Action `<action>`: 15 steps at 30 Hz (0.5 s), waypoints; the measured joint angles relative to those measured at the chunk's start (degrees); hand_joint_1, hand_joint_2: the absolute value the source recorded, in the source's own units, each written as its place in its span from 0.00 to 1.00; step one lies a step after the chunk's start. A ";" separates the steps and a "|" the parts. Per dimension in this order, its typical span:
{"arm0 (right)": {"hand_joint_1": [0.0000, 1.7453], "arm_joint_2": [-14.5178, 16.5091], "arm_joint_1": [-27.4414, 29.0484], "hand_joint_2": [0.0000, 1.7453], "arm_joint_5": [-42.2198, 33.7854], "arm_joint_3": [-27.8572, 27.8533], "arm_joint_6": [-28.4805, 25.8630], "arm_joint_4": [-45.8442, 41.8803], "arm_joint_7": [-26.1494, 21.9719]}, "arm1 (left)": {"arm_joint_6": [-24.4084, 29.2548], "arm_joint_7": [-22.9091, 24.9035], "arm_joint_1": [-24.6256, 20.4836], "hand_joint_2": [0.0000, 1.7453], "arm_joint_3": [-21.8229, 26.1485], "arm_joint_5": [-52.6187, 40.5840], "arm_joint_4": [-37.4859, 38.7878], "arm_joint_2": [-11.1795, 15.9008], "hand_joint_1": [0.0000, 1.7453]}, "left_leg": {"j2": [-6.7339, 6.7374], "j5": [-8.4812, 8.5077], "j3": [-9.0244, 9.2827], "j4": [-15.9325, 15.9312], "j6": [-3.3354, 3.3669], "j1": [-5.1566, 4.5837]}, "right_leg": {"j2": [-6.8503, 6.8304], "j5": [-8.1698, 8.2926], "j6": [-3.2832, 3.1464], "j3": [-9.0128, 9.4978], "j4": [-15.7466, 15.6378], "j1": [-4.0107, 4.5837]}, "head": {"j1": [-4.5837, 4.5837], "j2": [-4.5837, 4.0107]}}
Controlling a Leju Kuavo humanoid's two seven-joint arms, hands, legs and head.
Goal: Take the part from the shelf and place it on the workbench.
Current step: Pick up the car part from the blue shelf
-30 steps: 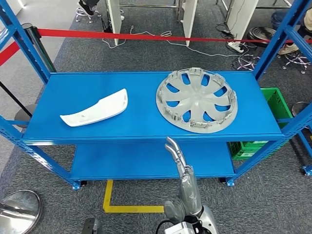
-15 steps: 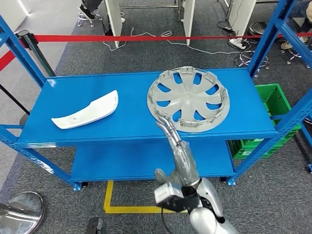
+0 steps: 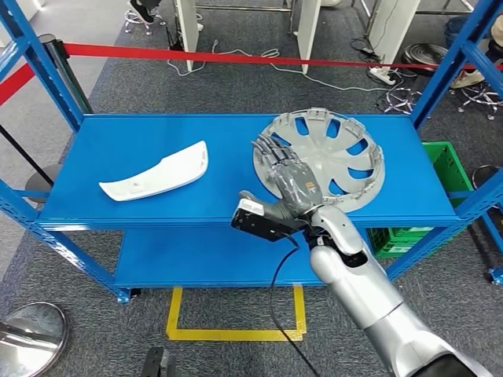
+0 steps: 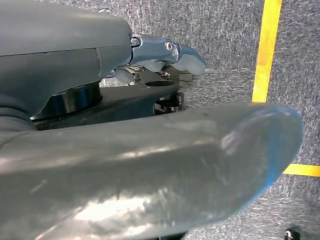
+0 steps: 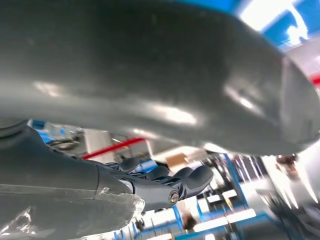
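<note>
On the blue shelf, right hand, fingers spread and empty, hovers over the grey wheel cover; grasp and transfer remain undone.

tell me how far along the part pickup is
Nothing is done yet: the grey wheel cover and the white trim piece both lie on the blue shelf. In hand: the right hand reaches over the wheel cover's near edge, fingers spread. Left: gripping, lifting, carrying to the workbench.
</note>
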 joint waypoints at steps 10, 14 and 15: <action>0.00 0.25 -5.12 1.00 3.05 -0.77 -2.40 16.09 4.18 | -0.28 0.26 -0.16 0.00 -0.02 -0.98 0.00 0.04 0.00 | -0.22 -0.25 0.05 0.06 -1.80 -0.25 | 0.13 7.88 -1.68 5.78 -14.36 0.02 | -0.20 0.00; 0.00 0.23 -6.66 1.00 4.76 -2.19 -4.13 20.33 6.77 | -0.19 0.32 -0.24 0.00 -0.02 -1.30 0.00 0.10 0.00 | -0.01 -5.16 -4.77 9.67 -2.61 -0.19 | 0.11 7.94 -2.65 5.98 -14.64 -0.21 | -0.73 0.00; 0.00 0.22 -6.86 1.00 5.18 -2.66 -4.30 21.46 7.29 | -0.14 0.35 -0.30 0.00 -0.02 -1.37 -0.01 0.12 0.00 | 0.01 -6.34 -6.61 13.13 -2.64 -0.18 | 0.08 7.91 -2.72 6.00 -14.64 -0.18 | -0.72 0.00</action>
